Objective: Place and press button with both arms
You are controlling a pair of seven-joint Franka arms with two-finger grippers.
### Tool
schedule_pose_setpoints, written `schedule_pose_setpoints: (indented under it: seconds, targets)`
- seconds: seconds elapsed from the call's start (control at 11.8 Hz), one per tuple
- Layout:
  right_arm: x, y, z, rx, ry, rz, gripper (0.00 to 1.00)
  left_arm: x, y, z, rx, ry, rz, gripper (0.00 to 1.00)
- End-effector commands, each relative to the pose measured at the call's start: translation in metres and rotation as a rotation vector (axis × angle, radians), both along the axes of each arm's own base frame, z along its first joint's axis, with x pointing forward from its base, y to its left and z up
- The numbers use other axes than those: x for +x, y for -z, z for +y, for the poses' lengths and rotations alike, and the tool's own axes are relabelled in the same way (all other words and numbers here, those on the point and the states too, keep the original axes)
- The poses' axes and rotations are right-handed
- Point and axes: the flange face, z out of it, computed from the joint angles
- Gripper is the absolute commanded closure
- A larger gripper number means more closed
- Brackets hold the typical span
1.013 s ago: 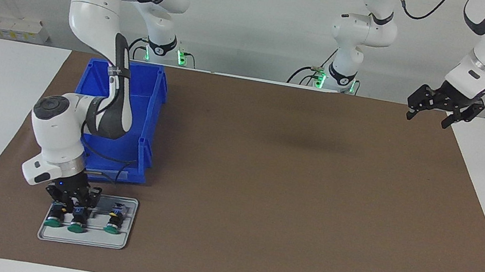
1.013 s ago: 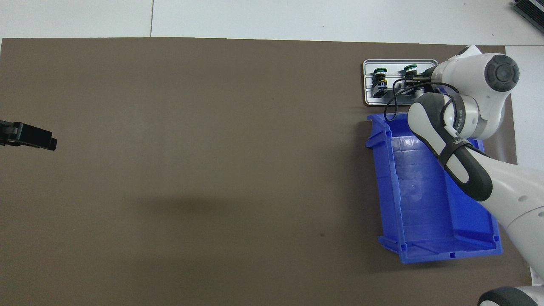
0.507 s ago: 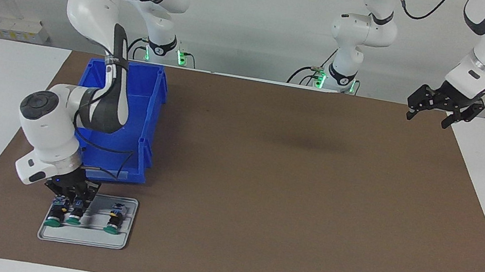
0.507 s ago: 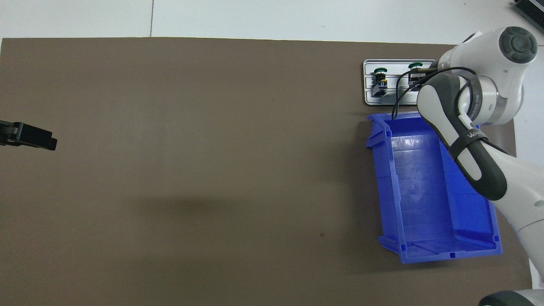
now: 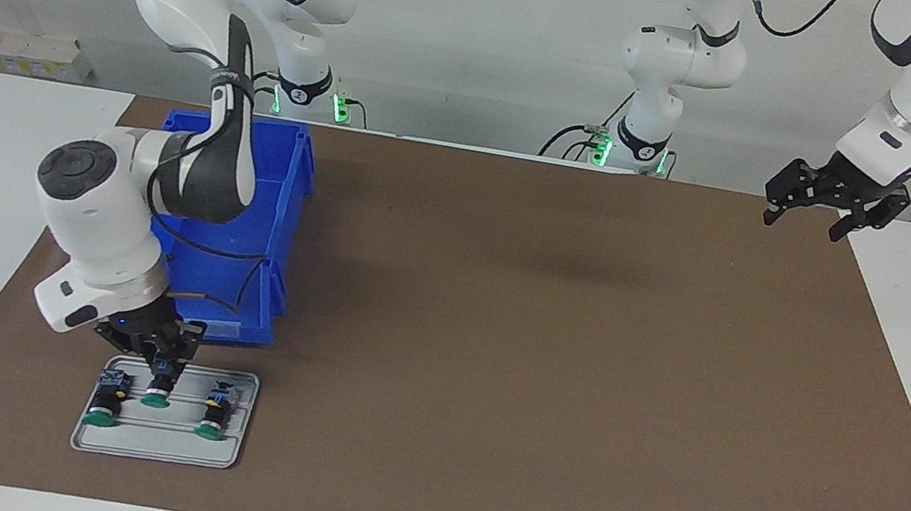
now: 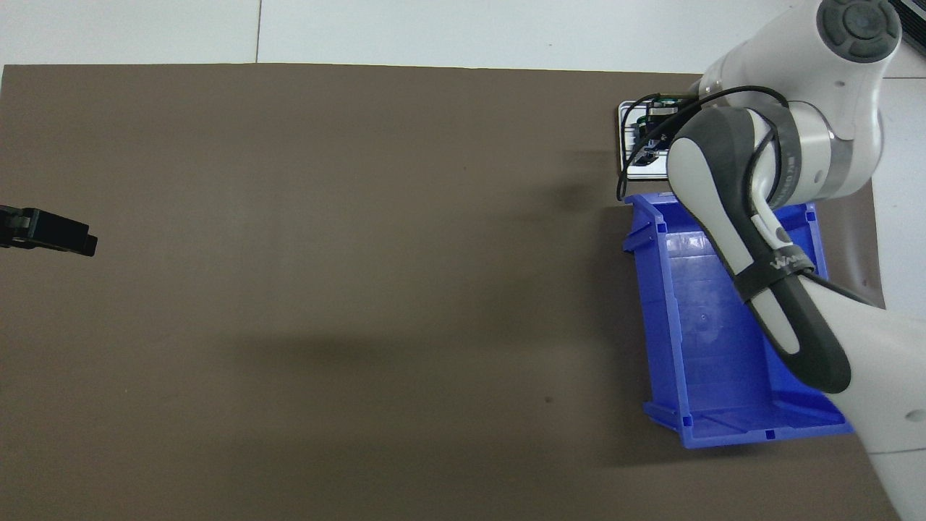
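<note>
My right gripper (image 5: 163,373) is shut on the black body of a green-capped button (image 5: 157,398). The button hangs sideways well above the grey tray (image 5: 155,446), between two other buttons. In the overhead view the right arm's wrist covers this gripper and most of the tray (image 6: 623,137). My left gripper (image 5: 804,217) waits open and empty, raised over the mat's corner at the left arm's end. Only its dark tip (image 6: 51,233) shows in the overhead view.
Two green-capped buttons lie on the tray: one (image 5: 101,407) at the outer end and one with a yellow mark (image 5: 213,417) toward the table's middle. A blue bin (image 5: 233,255) stands just nearer the robots than the tray. The brown mat (image 5: 550,355) covers the table.
The right gripper has risen off the tray with the middle button in its grip, and the right wrist has swung upward. The left arm has not moved.
</note>
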Motion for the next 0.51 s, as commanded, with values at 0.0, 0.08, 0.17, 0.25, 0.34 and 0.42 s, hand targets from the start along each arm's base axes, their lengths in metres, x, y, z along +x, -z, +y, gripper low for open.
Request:
schedule_pose_setpoints:
  seconds: [0.0, 0.08, 0.17, 0.25, 0.34, 0.42]
  targets:
    - [-0.022, -0.019, 0.072, 0.044, 0.152, -0.013, 1.00, -0.008, -0.001, 0.002, 0.018, -0.008, -0.002, 0.00]
    - [-0.028, -0.021, 0.101, 0.075, 0.240, -0.024, 1.00, -0.008, -0.001, 0.002, 0.018, -0.008, -0.002, 0.00]
    - [-0.033, -0.025, 0.123, 0.112, 0.319, -0.042, 1.00, -0.008, -0.001, 0.003, 0.018, -0.010, 0.000, 0.00]
    - [-0.042, -0.025, 0.145, 0.137, 0.377, -0.038, 1.00, -0.008, -0.001, 0.003, 0.018, -0.010, 0.000, 0.00]
    - [-0.052, -0.024, 0.173, 0.166, 0.448, -0.037, 1.00, -0.008, -0.001, 0.002, 0.018, -0.008, 0.000, 0.00]
    - [-0.058, -0.020, 0.196, 0.209, 0.521, -0.050, 1.00, -0.008, -0.001, 0.003, 0.018, -0.010, -0.002, 0.00]
